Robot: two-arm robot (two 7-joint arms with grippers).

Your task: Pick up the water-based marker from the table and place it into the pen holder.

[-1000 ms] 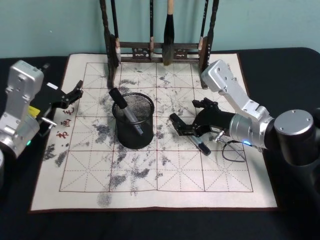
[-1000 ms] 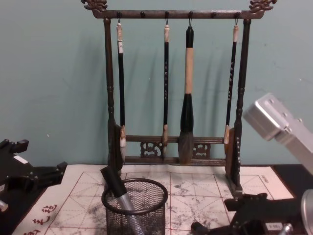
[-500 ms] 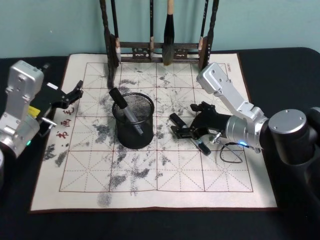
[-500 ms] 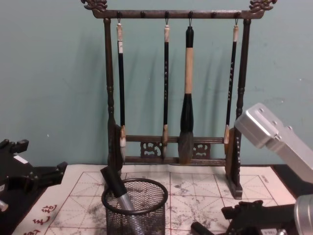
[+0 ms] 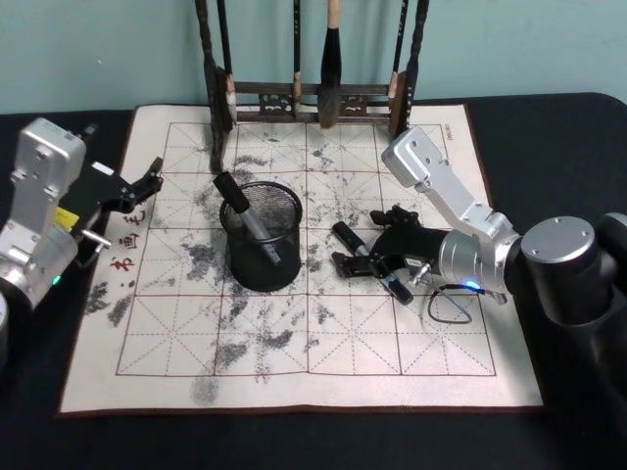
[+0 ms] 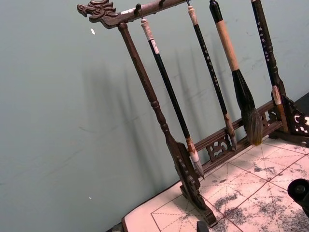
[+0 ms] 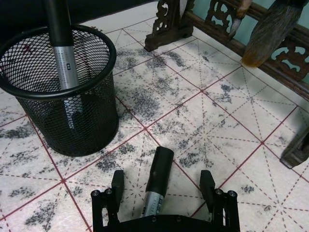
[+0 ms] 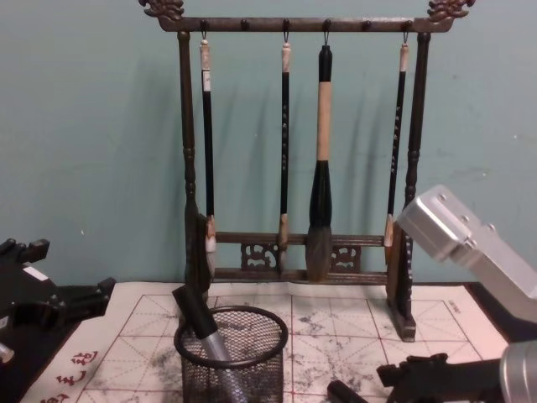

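A black-capped, silver-barrelled water-based marker [image 5: 370, 262] lies on the inked grid mat, right of the black mesh pen holder [image 5: 260, 271]. My right gripper [image 5: 355, 258] is low over it and open. In the right wrist view the marker [image 7: 157, 180] lies between the two fingers [image 7: 117, 186], with the pen holder [image 7: 82, 121] beyond it. Another marker [image 5: 245, 215] leans inside the holder. The chest view shows the holder [image 8: 252, 375] and the right gripper [image 8: 419, 378] low at the right. My left gripper [image 5: 140, 184] stays parked, open, at the mat's left edge.
A tall dark wooden brush rack [image 5: 312, 98] with hanging brushes [image 8: 320, 168] stands at the mat's far edge. The paper mat [image 5: 294, 372] lies on a black tablecloth. A thin black cable loop [image 5: 451, 304] rests beside my right wrist.
My right gripper has shifted a little toward the holder and sunk closer to the mat, its fingers now straddling the marker. The left arm has not moved.
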